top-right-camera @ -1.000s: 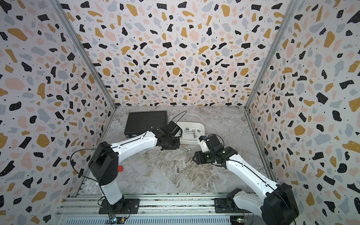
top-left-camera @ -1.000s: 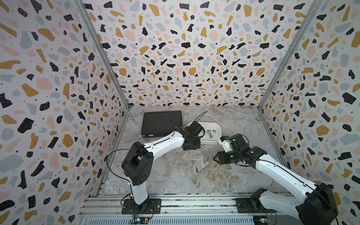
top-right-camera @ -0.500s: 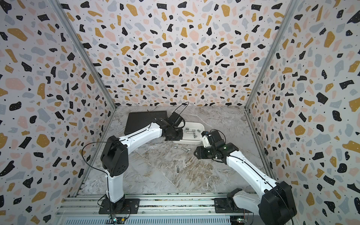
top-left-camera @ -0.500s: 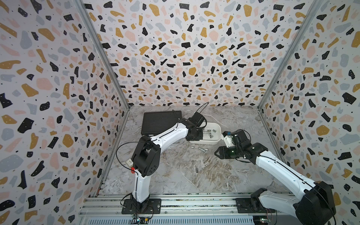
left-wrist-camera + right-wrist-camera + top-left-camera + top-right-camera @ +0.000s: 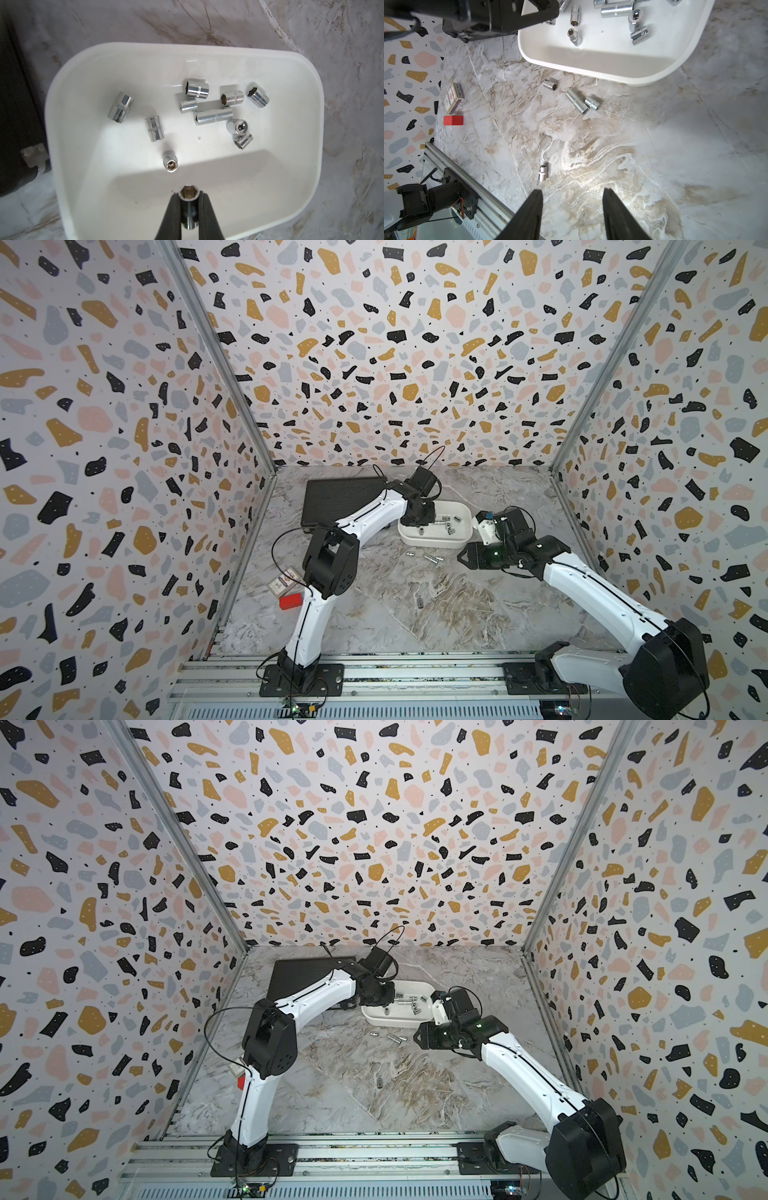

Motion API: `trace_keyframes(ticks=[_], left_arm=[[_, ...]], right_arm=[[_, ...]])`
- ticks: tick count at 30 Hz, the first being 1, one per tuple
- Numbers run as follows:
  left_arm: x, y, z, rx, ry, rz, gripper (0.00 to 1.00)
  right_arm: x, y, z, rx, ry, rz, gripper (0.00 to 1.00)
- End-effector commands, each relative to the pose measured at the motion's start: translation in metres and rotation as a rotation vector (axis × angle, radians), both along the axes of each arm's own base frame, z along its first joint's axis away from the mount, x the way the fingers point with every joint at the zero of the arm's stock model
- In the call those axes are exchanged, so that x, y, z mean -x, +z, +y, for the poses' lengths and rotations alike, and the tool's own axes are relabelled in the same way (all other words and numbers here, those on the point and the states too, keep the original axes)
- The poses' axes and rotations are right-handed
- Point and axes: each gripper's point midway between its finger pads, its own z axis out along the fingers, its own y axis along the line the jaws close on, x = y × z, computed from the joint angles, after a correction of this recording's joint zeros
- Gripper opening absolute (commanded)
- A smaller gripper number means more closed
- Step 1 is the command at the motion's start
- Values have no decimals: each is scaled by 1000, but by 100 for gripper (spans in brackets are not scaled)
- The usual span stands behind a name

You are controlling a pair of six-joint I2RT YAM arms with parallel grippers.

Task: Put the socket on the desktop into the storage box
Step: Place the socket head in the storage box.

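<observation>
Op: Left gripper has moved from the desk to over the box. Fingers?
Tech: Clamped on a socket above the box's left end. Right gripper: parted, empty, over desk.

A red block lies beside a small printed box, apart from the black case.

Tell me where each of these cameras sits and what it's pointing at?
Both top views: high above the front rail, looking down at the desktop; both arms show.
Left wrist: above the storage box, looking in; the left tool grips a socket.
Right wrist: above the desktop, facing loose sockets; open right tool shows.
Shared: both wrist views show the storage box.
</observation>
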Motion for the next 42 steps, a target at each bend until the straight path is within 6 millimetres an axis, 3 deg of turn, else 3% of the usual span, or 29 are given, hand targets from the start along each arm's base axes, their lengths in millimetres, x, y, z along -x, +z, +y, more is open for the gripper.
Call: trace_keyframes(ticks=[1, 15, 19, 25, 42], left_arm=[[-10, 0, -3, 3, -23, -3, 1], [-43, -32, 2, -35, 4, 37, 4], [-45, -33, 1, -29, 2, 39, 17], [-41, -23, 3, -16, 1, 17, 34], [-24, 12, 4, 56, -12, -12, 34]], right_arm=[[-1, 11, -3, 7, -9, -18, 52], [2, 10, -9, 19, -23, -18, 52], [2, 9, -9, 22, -26, -15, 52], [3, 7, -10, 24, -26, -9, 51], [6, 8, -11, 22, -27, -8, 52]])
